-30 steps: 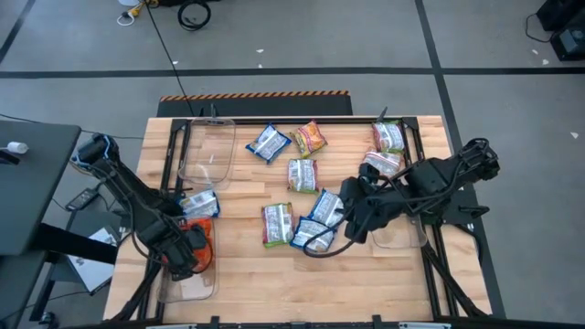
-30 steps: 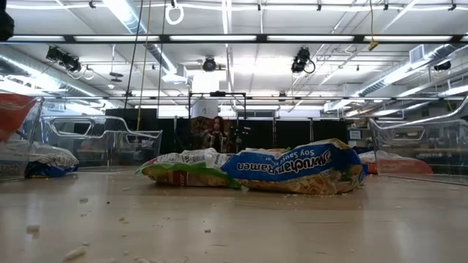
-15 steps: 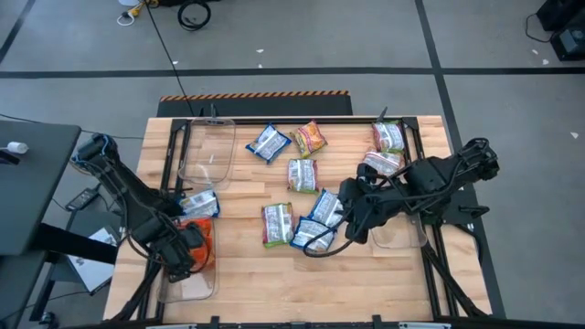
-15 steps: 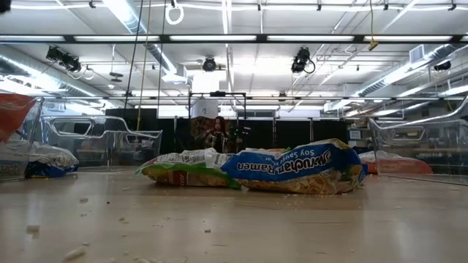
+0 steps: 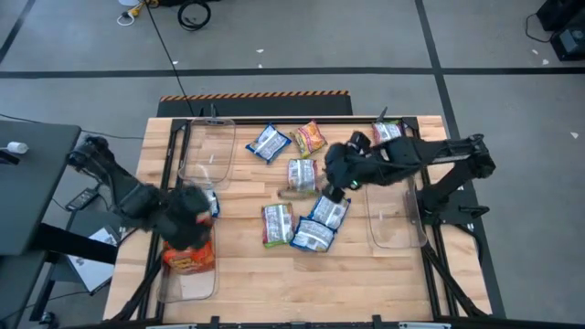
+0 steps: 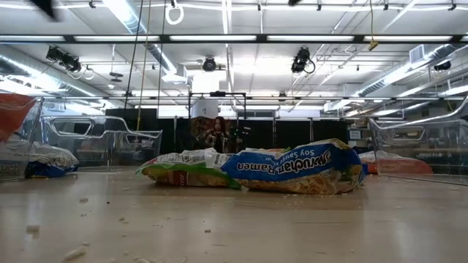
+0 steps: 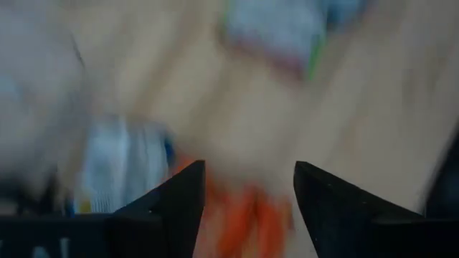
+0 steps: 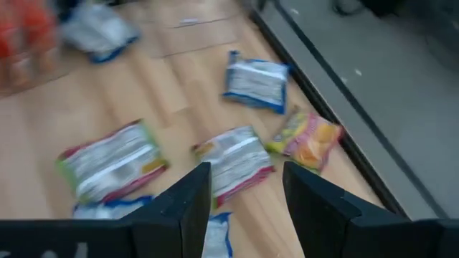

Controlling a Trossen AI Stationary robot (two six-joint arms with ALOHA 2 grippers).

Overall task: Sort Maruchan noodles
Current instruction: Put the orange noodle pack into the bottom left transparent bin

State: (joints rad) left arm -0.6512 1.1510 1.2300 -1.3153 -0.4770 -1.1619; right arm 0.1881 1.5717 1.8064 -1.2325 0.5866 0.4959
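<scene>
Several Maruchan noodles packets lie flat on the wooden table: blue-white ones [image 5: 268, 143] [image 5: 327, 210] [image 5: 313, 236], green ones [image 5: 302, 174] [image 5: 277, 224] and a pink-yellow one [image 5: 310, 137]. An orange packet [image 5: 189, 259] lies in the near-left clear bin [image 5: 187, 285], with a blue-white packet [image 7: 122, 168] just beyond it. My left gripper [image 7: 249, 193] hangs open above that bin [image 5: 189, 217] with nothing between its fingers. My right gripper [image 8: 244, 193] is open and empty, hovering over the middle of the table [image 5: 331, 178] beside the green packet [image 8: 233, 161].
A second clear bin [image 5: 208, 155] stands at the far left and another [image 5: 395, 219] at the right, under my right arm. More packets [image 5: 388, 134] lie at the far right corner. Crumbs dot the near table top [image 6: 73, 252].
My left gripper has risen out of the near-left bin and drifted toward the far edge, turning as it went; the orange packet now shows uncovered in the bin. My right gripper has swung from the right bin's edge toward the far edge and the middle packets.
</scene>
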